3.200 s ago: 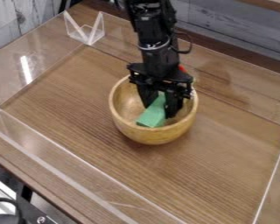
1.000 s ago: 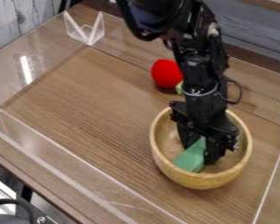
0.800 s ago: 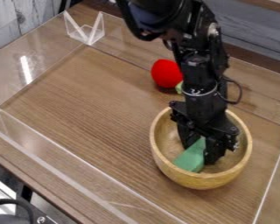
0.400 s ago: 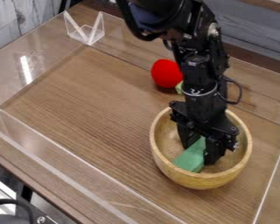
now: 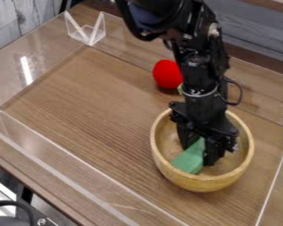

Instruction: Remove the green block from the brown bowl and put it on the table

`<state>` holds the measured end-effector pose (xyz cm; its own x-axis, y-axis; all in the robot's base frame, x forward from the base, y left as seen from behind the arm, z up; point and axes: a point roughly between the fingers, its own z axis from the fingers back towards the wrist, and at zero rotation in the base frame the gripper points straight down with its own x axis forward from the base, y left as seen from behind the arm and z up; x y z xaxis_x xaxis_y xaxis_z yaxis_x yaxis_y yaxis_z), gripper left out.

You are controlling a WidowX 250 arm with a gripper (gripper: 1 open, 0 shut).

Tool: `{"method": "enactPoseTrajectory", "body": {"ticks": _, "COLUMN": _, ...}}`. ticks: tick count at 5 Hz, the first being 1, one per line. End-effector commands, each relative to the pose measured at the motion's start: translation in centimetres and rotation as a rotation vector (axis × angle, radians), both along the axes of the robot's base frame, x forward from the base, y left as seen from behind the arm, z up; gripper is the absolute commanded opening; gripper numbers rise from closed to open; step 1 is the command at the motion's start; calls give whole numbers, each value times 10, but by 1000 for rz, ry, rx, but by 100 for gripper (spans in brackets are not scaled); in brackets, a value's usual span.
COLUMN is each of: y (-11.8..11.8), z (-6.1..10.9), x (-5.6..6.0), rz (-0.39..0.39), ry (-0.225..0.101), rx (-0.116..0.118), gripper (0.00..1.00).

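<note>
Gripper point(image 5: 200, 148) pointing almost straight down inside the bowl point(image 5: 168, 164), jaws clamped tight on the green block point(image 5: 189, 160), which sits tilted against the bowl's inner floor, while the bowl rests on the table point(image 5: 85, 101) near the right wall, red ball point(image 5: 168, 74) behind it.

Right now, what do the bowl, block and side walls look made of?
Brown bowl: likely wood, light tan, matte, faint grain. Green block: uniform green, matte; plastic, foam or painted wood, can't tell. Walls: clear acrylic-like sheet, glossy with reflections.
</note>
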<state>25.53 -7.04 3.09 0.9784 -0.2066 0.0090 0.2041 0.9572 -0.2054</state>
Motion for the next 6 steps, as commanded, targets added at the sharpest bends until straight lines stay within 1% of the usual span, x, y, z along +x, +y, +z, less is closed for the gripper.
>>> {"method": "enactPoseTrajectory", "body": {"ticks": 1, "y": 3, "z": 20, "x": 6, "rz": 5, "ry": -62, "rx": -11, "gripper": 0}}
{"method": "enactPoseTrajectory", "body": {"ticks": 2, "y": 7, "z": 31, "x": 7, "rz": 13, "ry": -80, "rx": -16, "gripper": 0}}
{"method": "enactPoseTrajectory", "body": {"ticks": 3, "y": 16, "z": 44, "x": 9, "rz": 29, "ry": -104, "rx": -23, "gripper": 0}}
{"method": "enactPoseTrajectory", "body": {"ticks": 4, "y": 39, "z": 57, "x": 13, "rz": 72, "ry": -128, "rx": -16, "gripper": 0}}
{"method": "enactPoseTrajectory", "body": {"ticks": 5, "y": 78, "z": 60, "x": 21, "rz": 109, "ry": -136, "rx": 4, "gripper": 0}}
{"method": "enactPoseTrajectory", "body": {"ticks": 6, "y": 121, "z": 58, "x": 22, "rz": 161, "ry": -143, "rx": 25, "gripper": 0}}
